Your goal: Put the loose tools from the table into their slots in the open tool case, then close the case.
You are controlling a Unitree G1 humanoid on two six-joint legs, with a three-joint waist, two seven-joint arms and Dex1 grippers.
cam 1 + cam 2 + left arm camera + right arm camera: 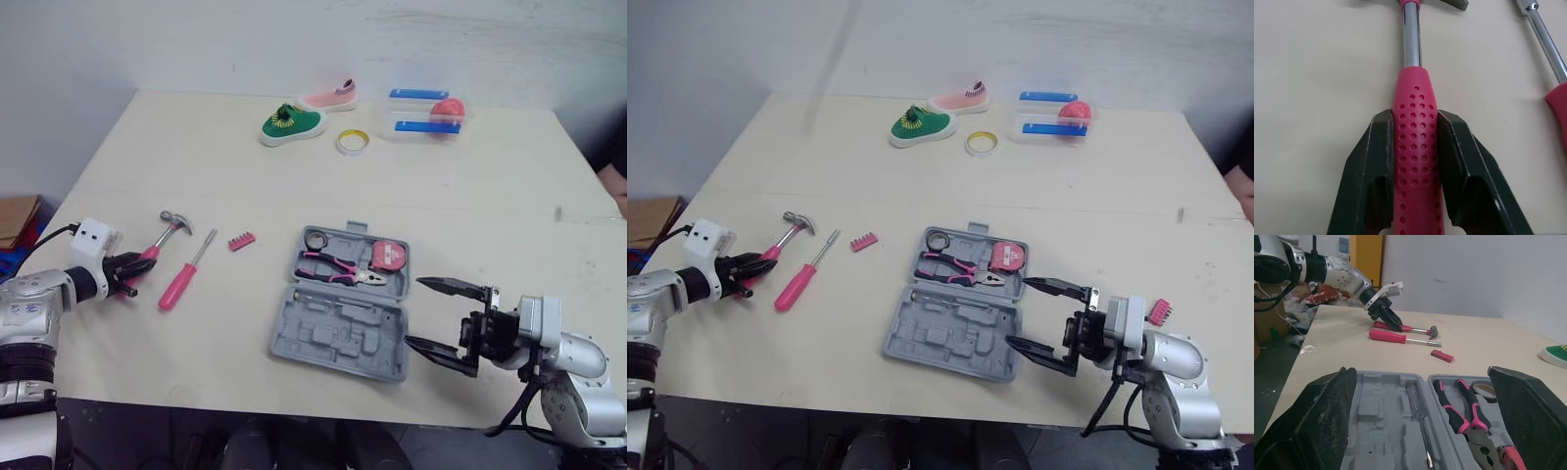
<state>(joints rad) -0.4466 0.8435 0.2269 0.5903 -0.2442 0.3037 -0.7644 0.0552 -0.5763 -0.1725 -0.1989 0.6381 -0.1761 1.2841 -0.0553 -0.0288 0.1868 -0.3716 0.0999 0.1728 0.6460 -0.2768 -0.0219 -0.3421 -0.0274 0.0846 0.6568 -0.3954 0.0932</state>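
The tool case (343,304) is lying open and flat near the front edge of the desk (490,196), with pink-handled pliers (338,266) and a tape measure (390,257) sitting in its far half. The left claw (137,260) is gripping the hammer (167,230) by its pink handle, and the hammer is resting on the desk. A pink-handled screwdriver (184,274) is lying just beside the hammer, and a pink bit holder (242,241) is lying between the screwdriver and the case. The right claw (413,311) is standing wide open and empty beside the case's right edge. The desk surface is pale beige. A green shoe (292,123), a pink shoe (330,97) and a tape roll (353,142) are lying near its far edge, in front of a white wall (294,39).
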